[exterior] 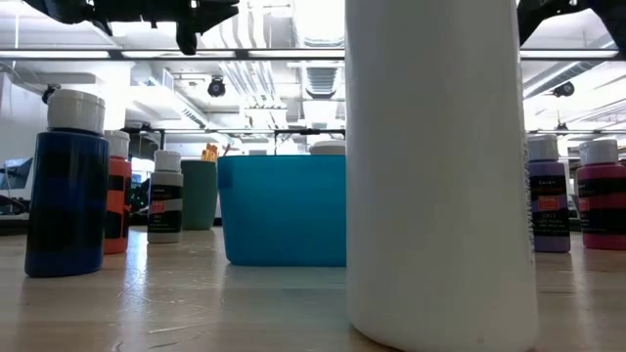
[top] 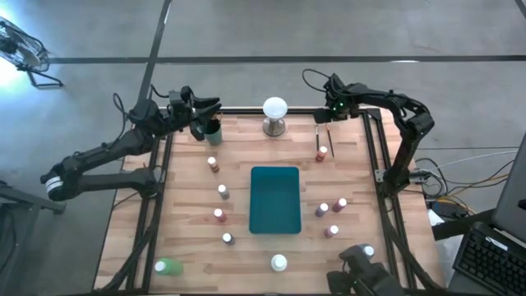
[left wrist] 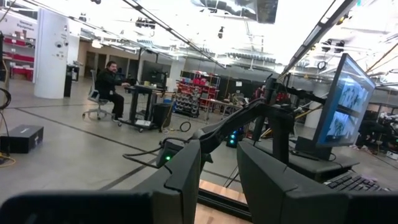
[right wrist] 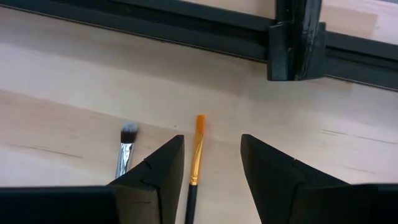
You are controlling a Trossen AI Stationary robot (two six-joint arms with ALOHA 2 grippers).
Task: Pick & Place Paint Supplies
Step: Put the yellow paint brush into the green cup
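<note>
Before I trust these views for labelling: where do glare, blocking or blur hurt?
Low view: the white bottle looms close, blocking much; ceiling lights glare behind. Left wrist view: bright ceiling washes out. Right wrist view: the brushes look soft.

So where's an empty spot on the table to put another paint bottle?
Bare wood lies between the teal tray and the white ball, and near the green bottle. It is crowded by the bottles right of the tray and by the brushes.

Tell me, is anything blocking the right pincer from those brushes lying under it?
Nothing visible. The right pincer hangs open over bare wood, the orange-tipped brush lying between its fingers and the dark-bristled brush just beside it.
</note>
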